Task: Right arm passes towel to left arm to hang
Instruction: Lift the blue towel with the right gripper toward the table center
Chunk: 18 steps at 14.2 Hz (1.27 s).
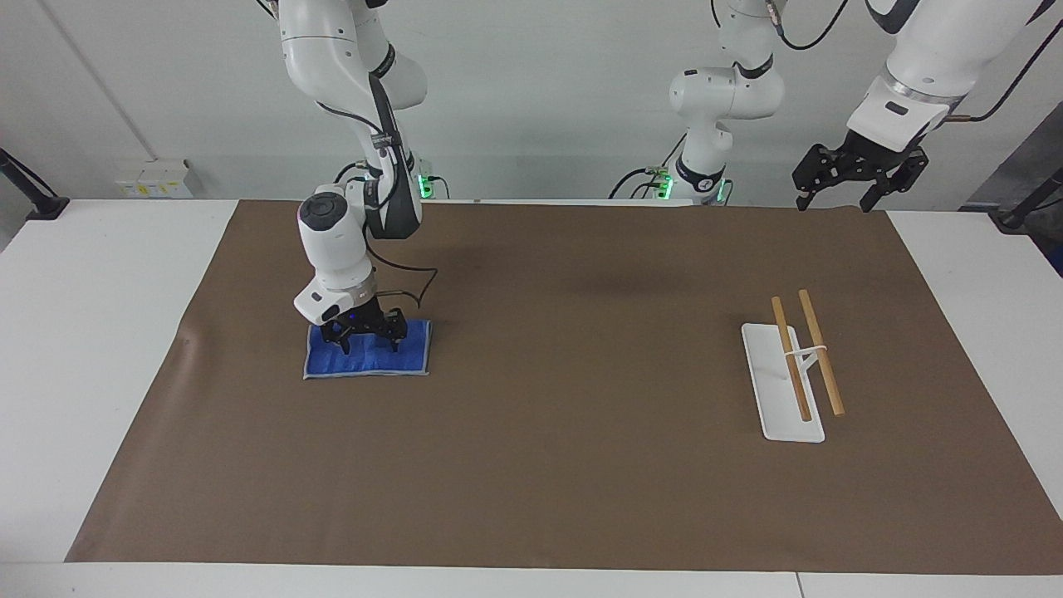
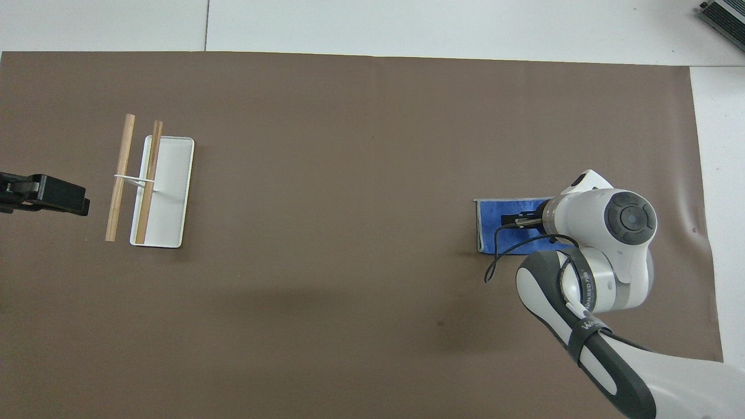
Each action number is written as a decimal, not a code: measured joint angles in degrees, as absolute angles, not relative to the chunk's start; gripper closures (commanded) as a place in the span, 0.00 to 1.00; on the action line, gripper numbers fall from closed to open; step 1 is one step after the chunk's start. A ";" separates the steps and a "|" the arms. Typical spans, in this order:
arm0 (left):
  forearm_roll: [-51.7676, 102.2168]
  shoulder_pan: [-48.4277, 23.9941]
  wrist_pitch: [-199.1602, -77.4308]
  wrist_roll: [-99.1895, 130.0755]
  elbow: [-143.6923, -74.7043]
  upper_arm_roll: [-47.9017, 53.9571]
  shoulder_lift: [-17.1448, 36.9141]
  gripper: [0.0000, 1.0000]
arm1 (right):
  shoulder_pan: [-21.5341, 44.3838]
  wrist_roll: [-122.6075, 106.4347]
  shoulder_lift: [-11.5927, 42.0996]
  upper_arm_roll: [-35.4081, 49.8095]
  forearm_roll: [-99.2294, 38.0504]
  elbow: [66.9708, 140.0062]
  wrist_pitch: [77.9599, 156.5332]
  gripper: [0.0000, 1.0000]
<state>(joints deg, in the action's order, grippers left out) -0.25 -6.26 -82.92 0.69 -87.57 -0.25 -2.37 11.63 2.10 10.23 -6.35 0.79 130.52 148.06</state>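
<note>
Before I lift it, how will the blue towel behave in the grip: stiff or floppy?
Probably floppy: the towel is thin cloth lying flat on the mat, so it should drape below the right gripper, whose open fingers are down on it. It looks light. The left gripper waits near the rack.

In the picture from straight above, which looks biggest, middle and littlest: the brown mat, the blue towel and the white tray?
Largest to smallest in the overhead view:
1. brown mat, which covers most of the table.
2. white tray under the two wooden sticks.
3. blue towel.
The right arm hides part of the towel, so tray against towel is unsure.
</note>
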 measured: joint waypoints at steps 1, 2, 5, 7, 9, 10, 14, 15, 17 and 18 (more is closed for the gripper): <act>-0.25 -6.26 -82.92 0.69 -87.57 -0.25 -2.37 0.00 | 11.63 2.08 10.24 -6.35 0.79 130.68 148.06 0.00; -0.25 -6.26 -82.92 0.69 -87.57 -0.25 -2.37 0.00 | 11.63 2.08 10.24 -6.35 0.79 130.83 148.06 0.00; -0.25 -6.26 -82.92 0.69 -87.57 -0.25 -2.37 0.00 | 11.63 2.05 10.24 -6.35 0.79 131.00 148.06 0.18; -0.25 -6.26 -82.92 0.69 -87.57 -0.25 -2.37 0.00 | 11.63 2.04 10.23 -6.35 0.79 131.02 148.06 0.45; -0.25 -6.26 -82.92 0.69 -87.57 -0.25 -2.37 0.00 | 11.62 2.03 10.23 -6.36 0.78 131.02 148.06 0.69; -0.25 -6.26 -82.92 0.69 -87.57 -0.25 -2.37 0.00 | 11.62 2.03 10.23 -6.36 0.79 131.03 148.06 0.87; -0.25 -6.26 -82.92 0.69 -87.57 -0.25 -2.37 0.00 | 11.61 2.03 9.97 -6.37 0.78 131.01 148.13 1.00; -0.25 -6.26 -82.92 0.69 -87.57 -0.25 -2.37 0.00 | 11.60 2.03 9.96 -6.39 0.78 131.00 148.13 1.00; -0.25 -6.26 -82.92 0.69 -87.57 -0.25 -2.37 0.00 | 11.70 2.15 9.94 -6.36 0.78 130.66 147.72 1.00; -0.25 -6.26 -82.92 0.69 -87.57 -0.25 -2.37 0.00 | 11.86 2.23 9.84 -6.30 0.78 130.02 146.51 1.00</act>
